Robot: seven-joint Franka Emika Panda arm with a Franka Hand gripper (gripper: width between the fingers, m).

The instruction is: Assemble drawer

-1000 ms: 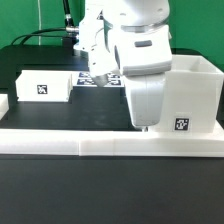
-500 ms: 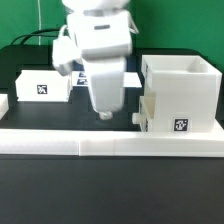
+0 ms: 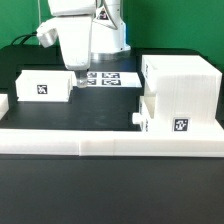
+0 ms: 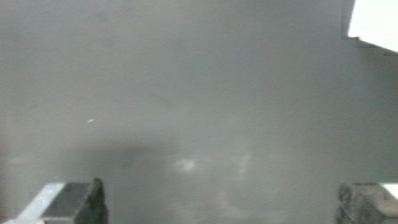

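The white drawer case (image 3: 185,78) stands at the exterior view's right. The white drawer box (image 3: 160,112) sits pushed into its lower part, with a small knob (image 3: 136,118) on its front and a marker tag on its side. A separate white tagged panel (image 3: 45,85) lies at the exterior view's left. My gripper (image 3: 78,65) hangs above the table just right of that panel and far from the drawer. In the wrist view my gripper (image 4: 219,205) is open with its fingers (image 4: 75,200) wide apart. Nothing is between them, only dark table below.
The marker board (image 3: 108,77) lies at the back centre, behind the arm. A long white rail (image 3: 110,142) runs along the front of the table. A small white piece (image 3: 3,100) shows at the far left edge. Cables hang at the back left.
My gripper has left the drawer at the exterior view's right. It has moved left and back across the table to beside the tagged panel. The drawer stays in its case.
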